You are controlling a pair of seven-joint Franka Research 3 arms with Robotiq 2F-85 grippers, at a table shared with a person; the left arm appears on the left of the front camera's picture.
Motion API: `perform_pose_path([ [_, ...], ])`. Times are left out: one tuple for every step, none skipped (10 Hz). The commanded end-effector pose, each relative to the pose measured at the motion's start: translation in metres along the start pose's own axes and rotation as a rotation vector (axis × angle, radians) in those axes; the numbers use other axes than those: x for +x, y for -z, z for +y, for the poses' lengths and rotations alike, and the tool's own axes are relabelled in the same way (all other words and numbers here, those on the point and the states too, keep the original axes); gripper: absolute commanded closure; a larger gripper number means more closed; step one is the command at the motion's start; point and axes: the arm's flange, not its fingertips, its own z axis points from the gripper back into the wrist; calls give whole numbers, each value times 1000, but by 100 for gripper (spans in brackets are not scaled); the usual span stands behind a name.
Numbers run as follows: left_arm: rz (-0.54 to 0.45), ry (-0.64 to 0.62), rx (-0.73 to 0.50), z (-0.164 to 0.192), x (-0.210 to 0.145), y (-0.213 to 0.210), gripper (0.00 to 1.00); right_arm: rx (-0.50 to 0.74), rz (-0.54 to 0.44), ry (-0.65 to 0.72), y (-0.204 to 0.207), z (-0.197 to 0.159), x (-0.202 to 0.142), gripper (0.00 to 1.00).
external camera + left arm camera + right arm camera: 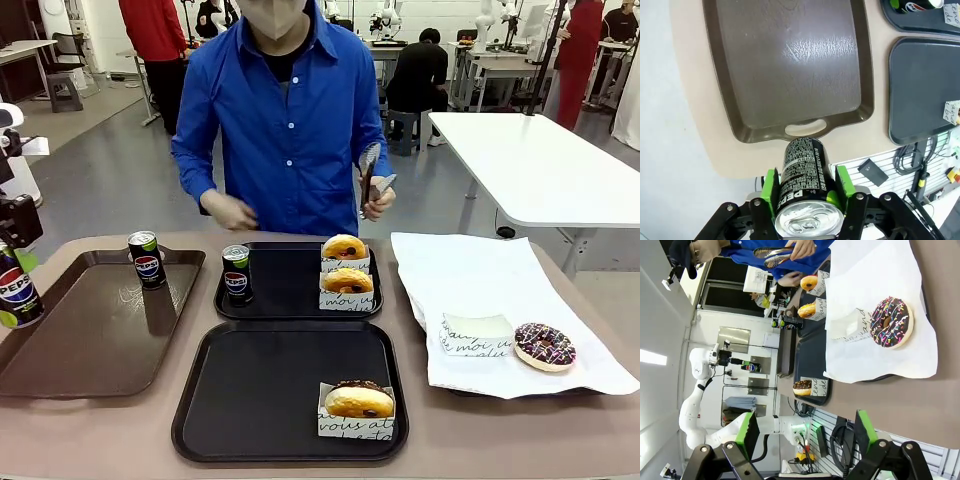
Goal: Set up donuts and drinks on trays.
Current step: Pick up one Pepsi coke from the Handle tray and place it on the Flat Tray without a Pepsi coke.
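My left gripper (806,192) is shut on a black Pepsi can (805,175), held above the table's near edge just off the brown tray's handle; the front view has that can (17,295) at the far left. A second can (147,260) stands on the brown tray. The far black tray (290,285) holds a can (236,272) and two sleeved donuts (345,248) (347,282). One chocolate-topped sleeved donut (358,403) sits on the near black tray (260,390). My right gripper (806,432) hangs open and empty, well back from a sprinkled chocolate donut (891,322).
The long brown tray (90,330) lies at the left. A white paper sheet (500,285) at the right carries the sprinkled donut (544,345) and an empty sleeve (477,335). The person in a blue shirt holds tongs (368,180) beyond the far tray.
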Motion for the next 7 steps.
perform_pose_path([
  [-16, -1, -3, 0, 2, -9, 100, 20, -9, -15, 0, 1, 1, 0],
  [0, 0, 0, 0, 0, 0, 43, 20, -9, -15, 0, 1, 1, 0],
  [4, 73, 29, -25, 6, -3, 43, 20, -9, -15, 0, 1, 1, 0],
  [9, 146, 46, -56, 12, -7, 43, 20, -9, -15, 0, 1, 1, 0],
  [-3, 218, 70, -92, 18, -13, 43, 20, -9, -15, 0, 1, 1, 0],
  [-9, 293, 109, -133, 25, -19, 43, 20, -9, -15, 0, 1, 1, 0],
  [-1, 369, 151, -165, 27, -22, 43, 20, -9, -15, 0, 1, 1, 0],
])
